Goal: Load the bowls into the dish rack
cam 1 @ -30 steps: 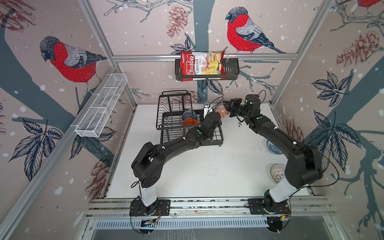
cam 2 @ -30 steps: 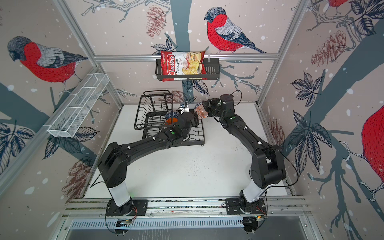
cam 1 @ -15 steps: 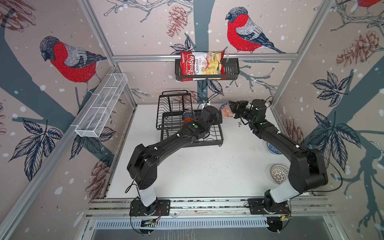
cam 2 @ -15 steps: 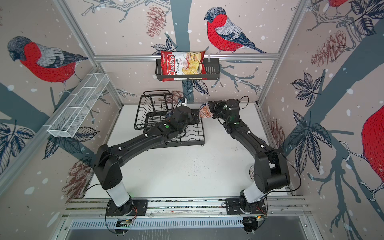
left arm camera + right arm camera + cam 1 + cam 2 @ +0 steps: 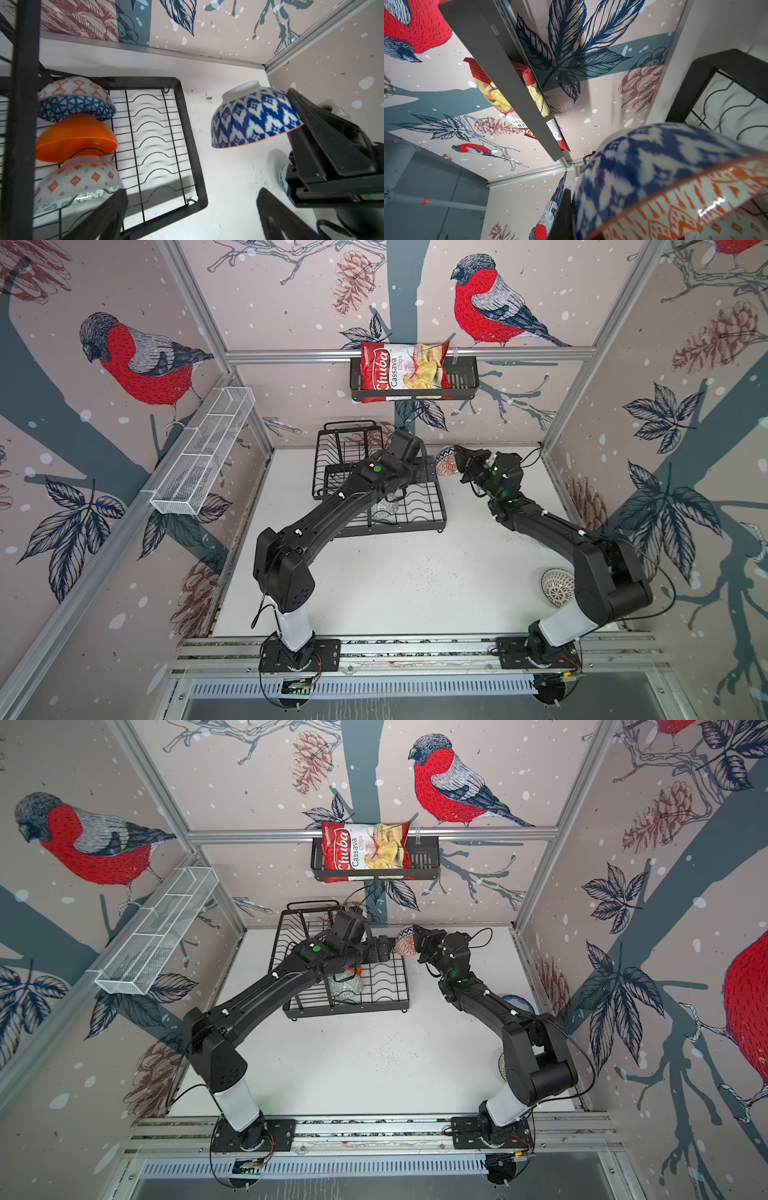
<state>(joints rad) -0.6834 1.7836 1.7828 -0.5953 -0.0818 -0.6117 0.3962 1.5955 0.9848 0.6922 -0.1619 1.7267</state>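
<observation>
The only readable print is on the chips bag (image 5: 401,373) in the black shelf basket (image 5: 463,383) on the back wall. In both top views it reads "Chuba" in white script on red, then "Cassava Chips". The right wrist view shows the bag (image 5: 496,93) with only upside-down letter fragments, and its fine print is too small to read.

The right gripper (image 5: 458,458) holds a blue-and-orange patterned bowl (image 5: 445,462) aloft just beside the dish rack (image 5: 332,460); a lattice-patterned bowl (image 5: 556,587) sits on the table (image 5: 395,572).
</observation>
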